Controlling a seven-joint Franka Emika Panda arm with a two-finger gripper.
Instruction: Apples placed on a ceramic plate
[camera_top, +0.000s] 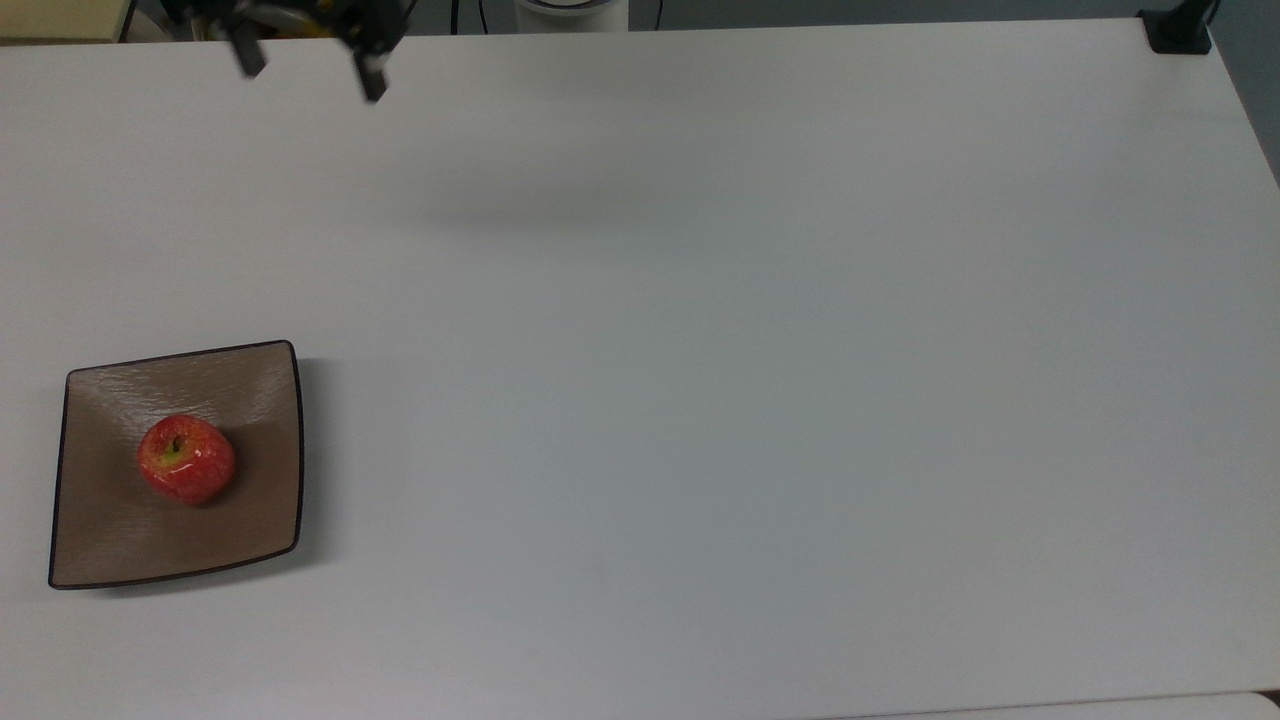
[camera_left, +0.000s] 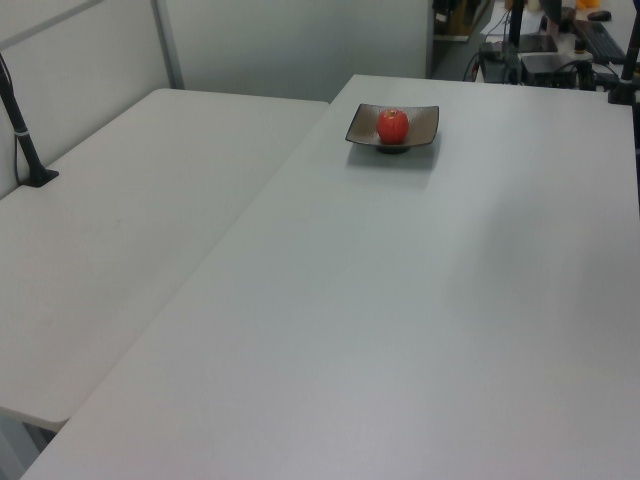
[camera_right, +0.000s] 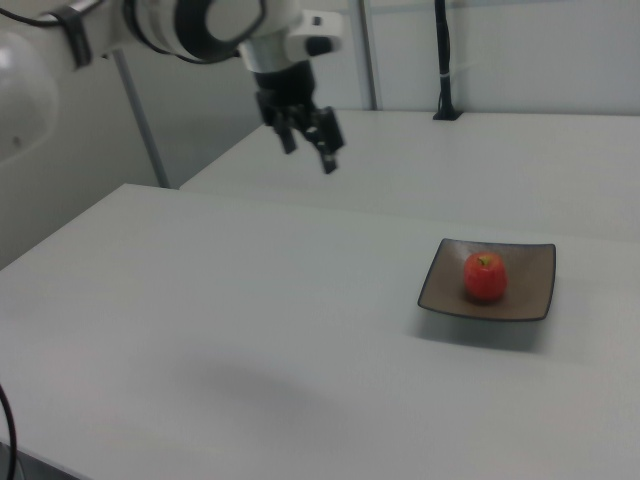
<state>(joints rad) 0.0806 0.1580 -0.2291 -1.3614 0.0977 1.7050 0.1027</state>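
The small red apple (camera_top: 186, 460) (camera_left: 393, 126) (camera_right: 484, 276) rests upright on the square tan-brown ceramic plate (camera_top: 250, 410) (camera_left: 424, 124) (camera_right: 528, 268), a little toward the top view's left of the plate's middle. My gripper (camera_top: 308, 68) (camera_right: 309, 158) hangs open and empty high above the table, far from the plate, at the top edge of the top view. In the right view it sits well to the left of the plate, fingers pointing down.
The white table (camera_top: 760, 360) stretches wide to the top view's right of the plate. A second white table (camera_left: 120, 230) adjoins it in the left view. A black post base (camera_top: 1178, 30) stands at the top view's far right corner.
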